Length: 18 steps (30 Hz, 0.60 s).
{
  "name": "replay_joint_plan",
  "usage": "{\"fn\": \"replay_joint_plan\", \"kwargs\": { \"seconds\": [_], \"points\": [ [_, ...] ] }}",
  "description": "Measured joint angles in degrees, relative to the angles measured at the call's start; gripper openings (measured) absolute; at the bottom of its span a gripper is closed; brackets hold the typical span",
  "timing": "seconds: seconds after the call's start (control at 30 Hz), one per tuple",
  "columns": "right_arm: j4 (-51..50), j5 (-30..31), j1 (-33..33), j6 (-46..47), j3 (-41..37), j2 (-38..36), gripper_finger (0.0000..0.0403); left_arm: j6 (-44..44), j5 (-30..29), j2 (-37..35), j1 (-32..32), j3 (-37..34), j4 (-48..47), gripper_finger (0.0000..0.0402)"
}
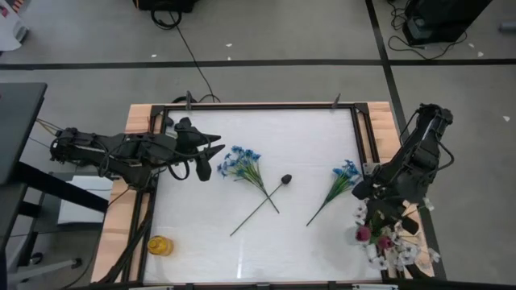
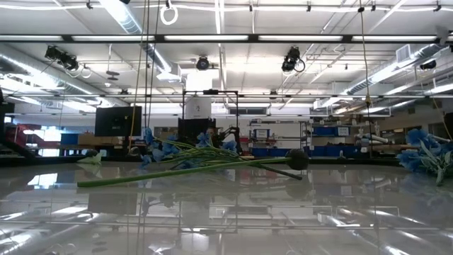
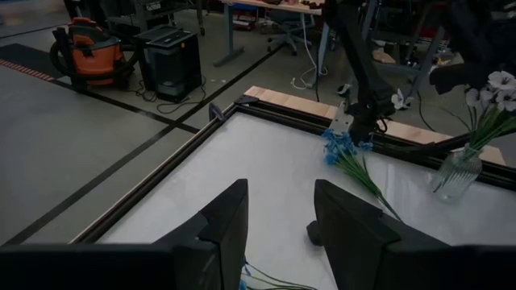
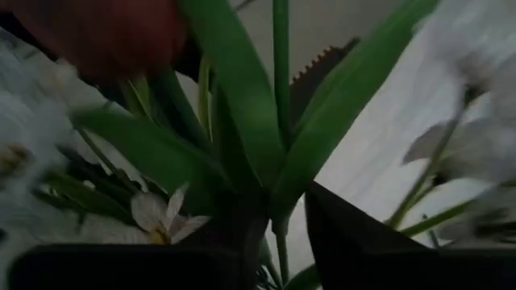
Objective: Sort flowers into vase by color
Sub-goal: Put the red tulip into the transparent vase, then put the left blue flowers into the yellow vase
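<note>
Right gripper (image 1: 379, 211) sits over the clear ribbed glass vase (image 3: 457, 172) at the right edge of the white table (image 1: 274, 145). Its dark fingers (image 4: 355, 234) are opening around a thin green stem (image 4: 280, 242), down among green leaves, white blossoms (image 1: 403, 256) and dark red tulip buds (image 1: 364, 234) that stand in the vase.

Left gripper (image 1: 211, 155) hovers near the left side of the table, jaws spread, nothing between them. Just beside its fingertips lies a blue-blossom bunch (image 1: 239, 163); its long stem crosses the stem of a blackish bud (image 1: 285, 179) mid-table. Low view shows both lying flat on the glossy top.

A second blue-blossom bunch (image 1: 347, 172) lies right of centre, blossoms near the right arm, stem pointing toward the front edge, well apart from the crossed pair.

Small yellow object (image 1: 159, 246) sits at the front-left corner; can't tell what it is.
</note>
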Motion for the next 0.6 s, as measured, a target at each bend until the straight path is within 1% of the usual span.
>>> {"fn": "replay_joint_plan", "kwargs": {
  "seconds": [0.13, 0.23, 0.33, 0.6],
  "points": [
    [-1.2, 0.2, 0.0, 0.4, 2.5, -0.7, 0.0148, 0.0, 0.0, 0.0, 0.0, 0.0, 0.0, 0.0149],
    [-3.3, 0.0, 0.0, 1.5, 4.8, -1.5, 0.0168, 0.0, 0.0, 0.0, 0.0, 0.0, 0.1, 0.0149],
    [-4.7, -0.2, 0.0, 1.9, 6.6, -2.4, 0.0175, 0.0, 0.0, 0.0, 0.0, 0.0, 0.1, 0.0149],
    [-3.8, 0.1, 0.0, 3.9, 10.6, -4.7, 0.0172, 0.0, 0.0, 0.0, 0.0, 0.0, 0.3, 0.0149]
  ]
}}
